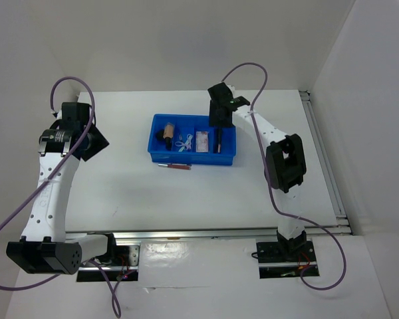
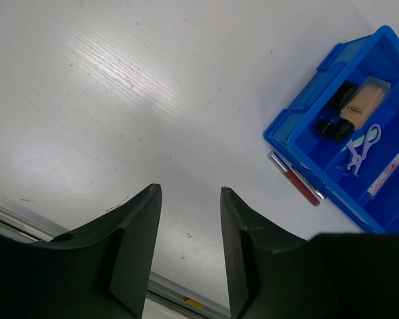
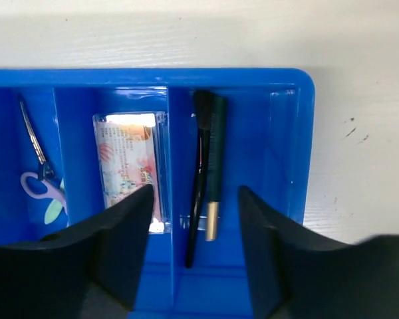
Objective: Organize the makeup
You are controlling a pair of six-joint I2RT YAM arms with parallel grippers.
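Find the left tool over a bare part of the desk, well to the left of the blue tray. Its fingers are spread and nothing is between them, so treat it as released. Find the right tool above the right end of the tray. It is also released, with the fingers apart and holding nothing. Directly below the gap between its fingers, a black-tipped brush and a dark pencil with a gold end lie side by side in the rightmost compartment, touching only at the brush head. In the next compartment to the left, check the flat pinkish packet, which lies flat on the floor of the tray. One compartment further left lies the lilac plastic piece, which has looped handles like small scissors. In the leftmost compartment, a tan stub lies against a black tube. One red pencil lies outside the tray, on the desk, along the tray's near outer wall and just beside it.
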